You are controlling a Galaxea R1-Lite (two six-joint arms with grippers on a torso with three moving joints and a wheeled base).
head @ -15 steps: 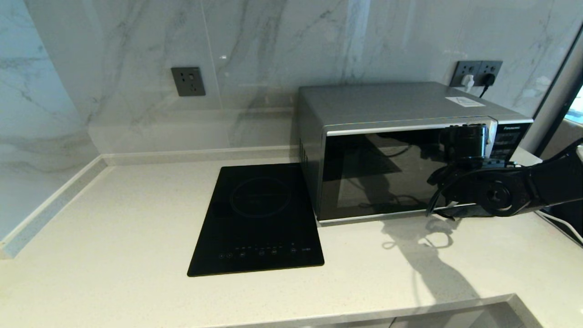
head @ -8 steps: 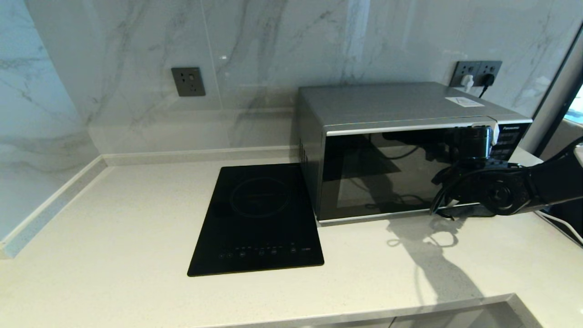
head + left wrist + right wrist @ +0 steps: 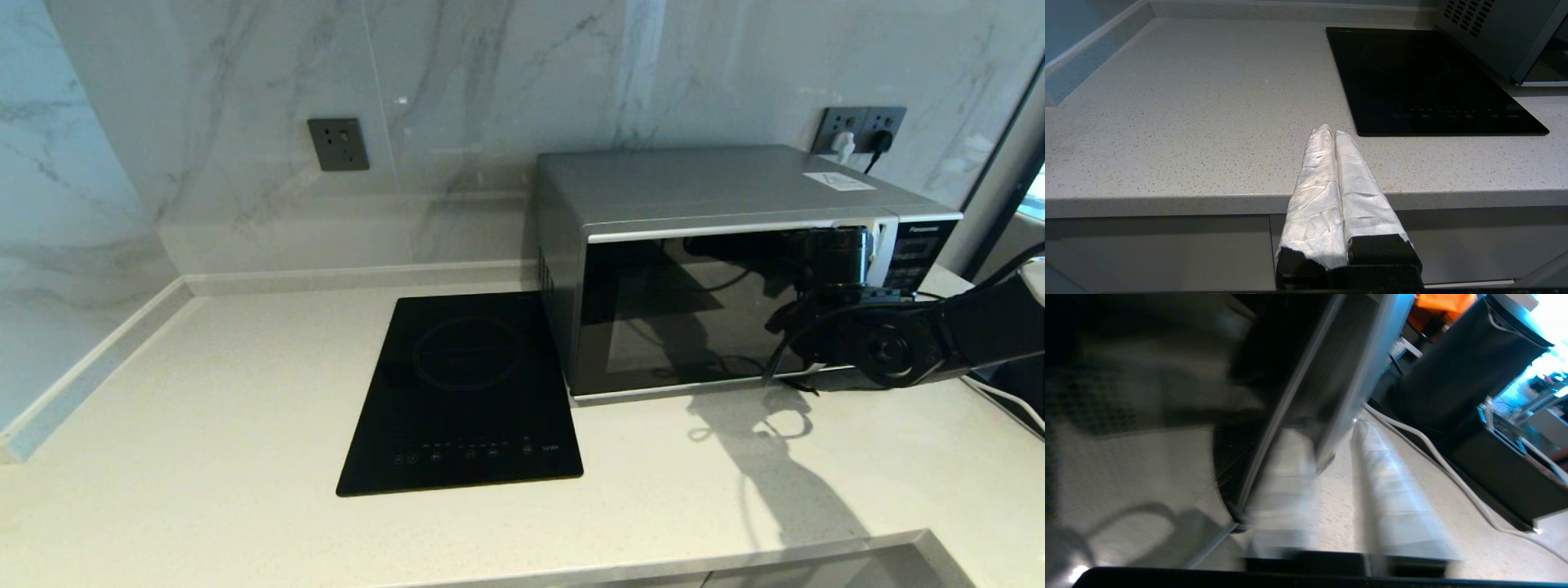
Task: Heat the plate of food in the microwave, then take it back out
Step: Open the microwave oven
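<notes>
The silver-grey microwave (image 3: 694, 188) stands on the counter at the right with its dark glass door shut. My right gripper (image 3: 849, 249) is up against the door's right side at the silver handle (image 3: 882, 245). In the right wrist view that gripper (image 3: 1329, 430) is closing, its white-wrapped fingers (image 3: 1392, 498) either side of the handle's (image 3: 1347, 384) lower end. Nothing can be made out through the glass, and the plate of food is not in view. My left gripper (image 3: 1331, 130) is shut and empty, parked just off the counter's front edge.
A flat black induction hob (image 3: 465, 392) lies left of the microwave, also in the left wrist view (image 3: 1429, 77). Wall sockets (image 3: 857, 122) with plugs sit behind the microwave. A white cable (image 3: 1008, 400) runs along the counter at the far right. The counter's front edge (image 3: 653, 563) is near.
My right gripper has shifted a little sideways at the handle, first right, then back left. The microwave door stays shut. The left arm has not moved.
</notes>
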